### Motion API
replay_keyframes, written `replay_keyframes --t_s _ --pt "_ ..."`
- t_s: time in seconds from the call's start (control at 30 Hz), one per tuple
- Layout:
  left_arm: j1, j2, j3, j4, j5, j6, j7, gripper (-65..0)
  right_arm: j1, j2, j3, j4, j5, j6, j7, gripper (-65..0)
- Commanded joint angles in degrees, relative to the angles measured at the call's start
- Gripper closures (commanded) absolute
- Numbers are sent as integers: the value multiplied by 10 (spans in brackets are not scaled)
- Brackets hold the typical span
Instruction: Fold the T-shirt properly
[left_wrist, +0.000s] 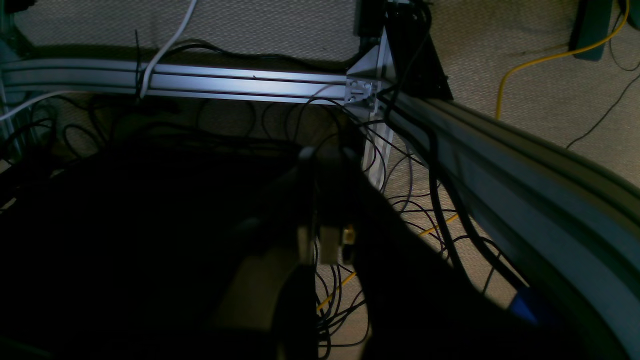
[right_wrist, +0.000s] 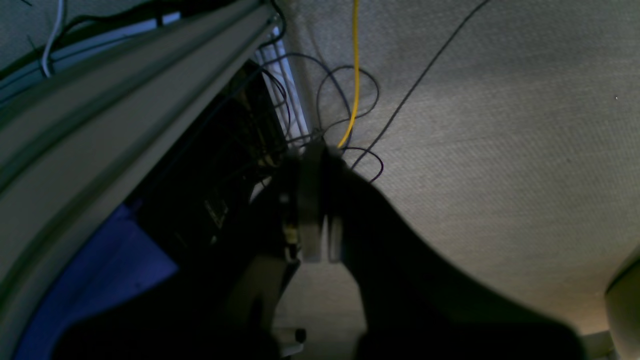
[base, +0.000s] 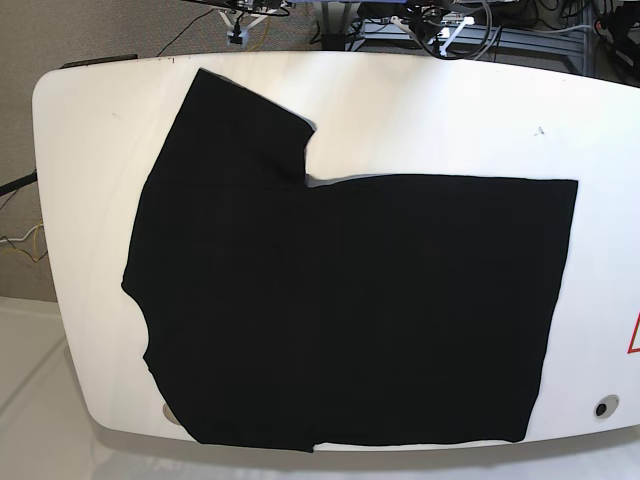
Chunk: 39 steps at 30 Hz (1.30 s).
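**Shirt laid flat, both arms parked clear**

We see the T-shirt (base: 340, 300) spread open on the white counter (base: 80, 150), covering most of its surface. One sleeve reaches toward the far left corner of the base view, the straight hem runs down the right side, and the near sleeve edge hangs just at the counter's front rim. It lies smooth and single-layered, which we judge to be a starting layout: flat cloth gives clean edges to pick up for a first fold.

Both arms show only in part, at the far edge of the base view. Both wrist cameras look at carpet, loose cables (left_wrist: 410, 210) and the aluminium frame (left_wrist: 240, 82) beside the counter, so we take the arms to be hanging low, out of the cloth's way. The left gripper (left_wrist: 325, 240) has its jaws pressed together with nothing between them; the right gripper (right_wrist: 317, 235) likewise stands closed and empty. No fold is made yet, so we judge the task not begun.
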Motion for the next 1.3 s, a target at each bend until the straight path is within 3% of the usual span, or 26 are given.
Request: replay_keyframes --t_s 0.0,0.6,1.0,1.13,1.27 --pt "2 -2 5 0 -4 -3 -3 -9 -2 2 3 -3 -3 1 5 -1" --pt "2 -1 3 0 -5 -6 -4 -37 -4 2 3 -2 -1 2 5 -5" --pt "5 0 4 0 -6 -3 36 -212 -4 2 3 0 0 2 6 -8" --pt "4 -3 5 1 -6 -4 24 -181 -5 2 2 1 -2 3 9 -9" --pt "4 -3 3 2 -6 -3 3 -78 -5 2 1 2 -2 2 6 -9"
